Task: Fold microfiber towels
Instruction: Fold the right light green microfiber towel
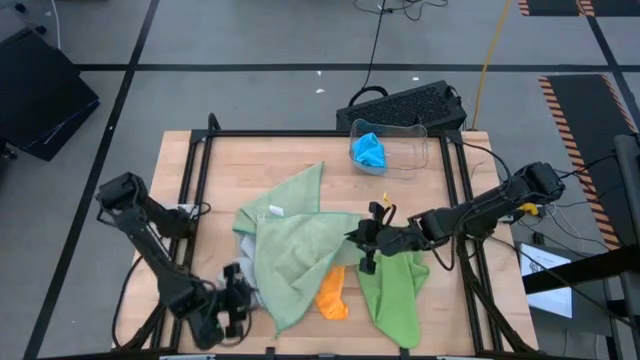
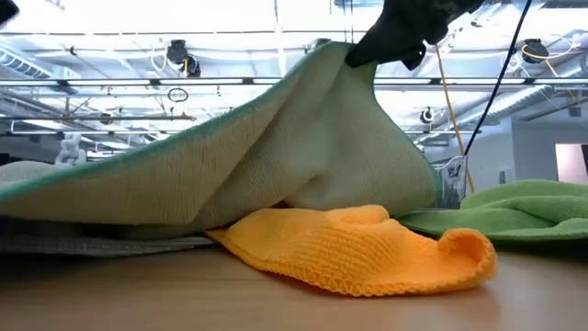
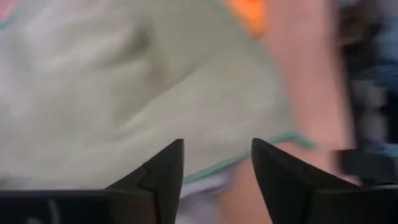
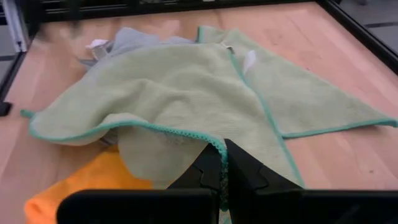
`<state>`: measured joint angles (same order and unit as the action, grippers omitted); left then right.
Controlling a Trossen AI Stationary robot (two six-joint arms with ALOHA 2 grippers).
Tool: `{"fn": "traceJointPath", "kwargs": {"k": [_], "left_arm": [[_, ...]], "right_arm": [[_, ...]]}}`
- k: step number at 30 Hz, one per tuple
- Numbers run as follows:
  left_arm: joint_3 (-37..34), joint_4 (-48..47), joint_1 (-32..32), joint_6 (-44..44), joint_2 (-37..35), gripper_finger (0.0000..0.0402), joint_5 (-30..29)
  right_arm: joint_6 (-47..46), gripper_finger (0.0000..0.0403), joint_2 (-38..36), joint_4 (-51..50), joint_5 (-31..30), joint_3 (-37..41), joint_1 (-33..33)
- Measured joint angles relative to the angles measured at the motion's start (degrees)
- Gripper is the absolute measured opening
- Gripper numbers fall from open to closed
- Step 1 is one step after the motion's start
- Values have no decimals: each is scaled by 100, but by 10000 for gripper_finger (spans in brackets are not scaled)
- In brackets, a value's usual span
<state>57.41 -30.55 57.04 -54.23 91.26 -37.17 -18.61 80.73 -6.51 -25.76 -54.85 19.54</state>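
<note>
Two grippers flank the sage green towel point(image 1: 300, 240) at mid-table: nearest the front edge, the left gripper point(image 1: 232, 300) sits with fingers parted and empty just off the towel's near hem, beside the pale grey towel. Farther in, the right gripper point(image 1: 368, 238) is pinched tight on the sage towel's teal-edged corner, lifting it. Judging by this, a clean fold means carrying that corner low and straight across, keeping edges aligned, while the blue towel point(image 1: 370, 150) waits in the clear bin point(image 1: 420, 150) at the far edge.

floor point(image 1: 250, 40): grey, dark seams | ceiling point(image 2: 138, 55): bright, trusses and pipes | black case point(image 1: 35, 95) floor-left
</note>
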Motion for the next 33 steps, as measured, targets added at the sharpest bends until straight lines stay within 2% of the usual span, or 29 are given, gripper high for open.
{"fn": "traceJointPath", "kwargs": {"k": [4, 6, 11, 14, 21, 25, 29, 33], "left_arm": [[9, 1476, 322, 1033, 617, 174, -152], [0, 1926, 369, 1439, 982, 180, -173], [-4, 2759, 209, 1451, 1676, 217, -297], [-4, 3237, 58, 1569, 2020, 244, 79], [-4, 3715, -59, 2061, 2278, 275, -123], [-4, 3650, -178, 2389, 2276, 270, -104], [1, 3539, -469, 2514, 2273, 243, 510], [23, 3308, -649, 2511, 2247, 198, 955]], "right_arm": [[-184, 2, 0, -59, 0, 0, -161], [-243, 2, 0, -63, -2, 0, -192], [-409, 2, 0, -63, -24, 0, -195], [-474, 2, 0, -63, -127, 0, -195], [-468, 2, 0, -65, -125, 0, -195], [-446, 2, 0, -65, -125, 0, -195], [-431, 2, 0, -65, -125, 0, -195], [-411, 2, 0, -65, -122, 0, -193]]}}
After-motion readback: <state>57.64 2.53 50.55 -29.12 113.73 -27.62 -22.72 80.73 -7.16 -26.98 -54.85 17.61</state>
